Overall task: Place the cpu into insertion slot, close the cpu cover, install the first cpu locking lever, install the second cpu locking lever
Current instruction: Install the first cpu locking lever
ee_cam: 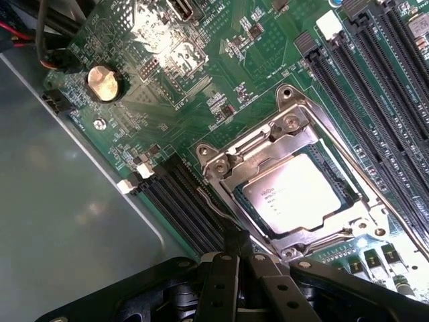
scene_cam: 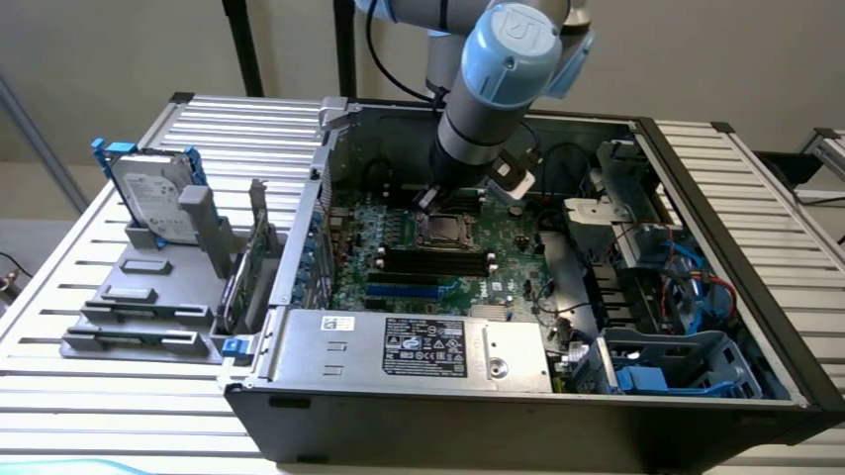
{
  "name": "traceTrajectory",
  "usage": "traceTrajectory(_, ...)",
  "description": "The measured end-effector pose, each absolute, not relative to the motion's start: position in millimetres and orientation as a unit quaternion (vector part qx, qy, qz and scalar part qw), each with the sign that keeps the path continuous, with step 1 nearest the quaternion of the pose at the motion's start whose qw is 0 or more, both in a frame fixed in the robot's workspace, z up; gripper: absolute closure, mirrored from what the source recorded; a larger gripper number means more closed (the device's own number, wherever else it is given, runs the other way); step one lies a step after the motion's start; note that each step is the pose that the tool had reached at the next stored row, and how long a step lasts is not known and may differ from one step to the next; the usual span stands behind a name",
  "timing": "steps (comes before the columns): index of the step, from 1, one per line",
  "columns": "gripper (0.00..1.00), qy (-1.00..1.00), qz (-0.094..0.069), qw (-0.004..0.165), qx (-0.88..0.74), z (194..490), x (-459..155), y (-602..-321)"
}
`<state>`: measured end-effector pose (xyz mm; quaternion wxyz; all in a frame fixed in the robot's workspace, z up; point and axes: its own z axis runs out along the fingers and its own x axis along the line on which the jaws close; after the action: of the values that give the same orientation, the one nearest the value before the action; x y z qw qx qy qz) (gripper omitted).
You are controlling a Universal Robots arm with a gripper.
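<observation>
The cpu (ee_cam: 301, 194) lies flat in the insertion slot (ee_cam: 208, 153), pale face up. The cpu cover (ee_cam: 258, 151) is down over it, framing the chip. A thin wire lever (ee_cam: 213, 204) runs along one side of the socket to the tips of my gripper (ee_cam: 234, 258), whose black fingers are shut together at the lever's end. I cannot tell if the lever is pinched or just touched. A second lever (ee_cam: 375, 194) lies along the opposite side. In the exterior view the gripper (scene_cam: 429, 198) hangs just behind the socket (scene_cam: 445, 230) inside the open computer case.
Long black memory slots (ee_cam: 362, 87) flank the socket, with more black slots (ee_cam: 181, 201) beside the gripper. A coin battery (ee_cam: 104, 82) and the grey case wall (ee_cam: 60, 221) lie close by. The power supply (scene_cam: 410, 346), cables and a blue drive cage (scene_cam: 674, 361) crowd the case.
</observation>
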<state>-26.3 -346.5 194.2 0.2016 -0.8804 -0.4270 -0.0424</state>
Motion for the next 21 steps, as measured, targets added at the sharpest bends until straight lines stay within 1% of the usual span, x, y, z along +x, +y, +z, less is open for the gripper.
traceTrajectory(13, 0.89, -0.426, -0.039, 0.203, -0.881, 193.5, -20.9, -343.6)
traceTrajectory(21, 0.89, -0.425, -0.033, 0.206, -0.881, 193.4, -14.3, -343.6)
